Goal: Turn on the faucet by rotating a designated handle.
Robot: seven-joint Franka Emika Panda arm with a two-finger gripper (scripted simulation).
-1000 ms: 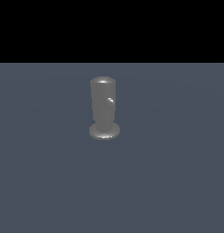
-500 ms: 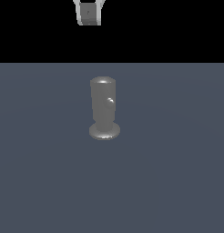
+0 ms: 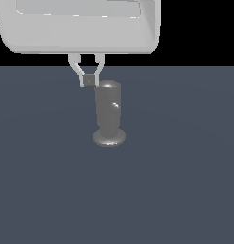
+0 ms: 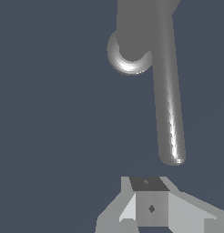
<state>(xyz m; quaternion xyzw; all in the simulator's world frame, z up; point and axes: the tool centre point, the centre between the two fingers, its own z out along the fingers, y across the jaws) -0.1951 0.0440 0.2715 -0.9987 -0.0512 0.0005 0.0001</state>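
Hanging from a large pale housing (image 3: 78,26) that fills the top of the exterior view, the hand (image 3: 89,81) has its two fingers (image 3: 77,70) sloping inward until their tips meet at a small dark block. No gap shows between the tips, so it is closed, and nothing is caught in it. In the wrist view the hand (image 4: 150,207) shows the same: pale fingers pressed together around a dark square pad, with only flat surface beside them.

In the exterior view the fingertips sit level with the rounded top of the faucet (image 3: 108,112), just beside it on the exterior view's left; whether they touch the cylinder cannot be told from that angle. The wrist view shows a clear gap between the fingertips and the nearest metal, which is the rounded tip of the handle (image 4: 167,91).

The faucet is a grey upright cylinder on a flared round base, standing near the middle of the dark blue-grey desk (image 3: 185,181). From the wrist view the faucet (image 4: 132,41) is seen from above, its base a bright ring around the body. The handle is a thin straight rod running out sideways from the upper part of the cylinder, its end pointing toward the hand. In the exterior view the rod is foreshortened, showing only as a small bright spot on the front of the cylinder.
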